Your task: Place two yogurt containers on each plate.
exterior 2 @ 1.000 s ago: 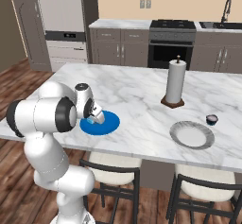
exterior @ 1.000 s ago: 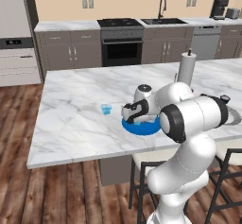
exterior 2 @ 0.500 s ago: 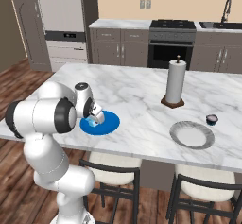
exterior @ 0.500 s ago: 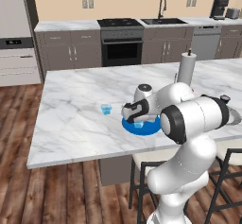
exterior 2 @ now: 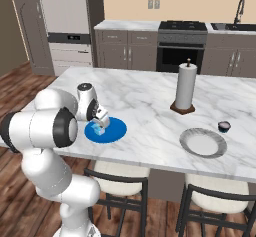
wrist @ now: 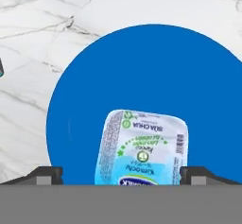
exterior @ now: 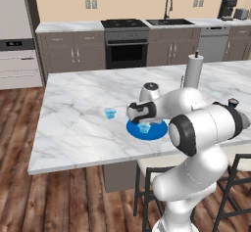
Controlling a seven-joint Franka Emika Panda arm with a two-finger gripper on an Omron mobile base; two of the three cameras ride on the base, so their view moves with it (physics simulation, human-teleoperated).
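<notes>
- two plates on the marble island: the blue plate (exterior: 147,130) near the front edge, the grey plate (exterior 2: 203,142) well apart from it along the same front edge, near the far end of the island.
- yogurt cups i can count: three. one pale blue yogurt cup (wrist: 142,147) sits on the blue plate, lid up, printing readable in the hand view.
- a second pale blue cup (exterior: 110,112) stands on bare marble beside the blue plate, apart from it, on the side away from the arm.
- the dark cup (exterior 2: 224,126) sits on the counter just beyond the grey plate, near its rim, not on it.
- the grey plate carries nothing.
- one gripper (wrist: 121,173), low over the blue plate, jaws spread wide; one fingertip is right at the edge of the cup on the plate, the other stands clear, blue showing between pad and cup on that side, so nothing is held.
- that cup sits toward the plate's near portion in the hand view, with a broad stretch of blue open beyond it.
- one paper towel roll (exterior 2: 184,87) upright on its stand, set back between the two plates.
- open marble around the loose pale cup and between the two plates along the front edge.
- two stools (exterior 2: 119,186) tuck under the front overhang.
</notes>
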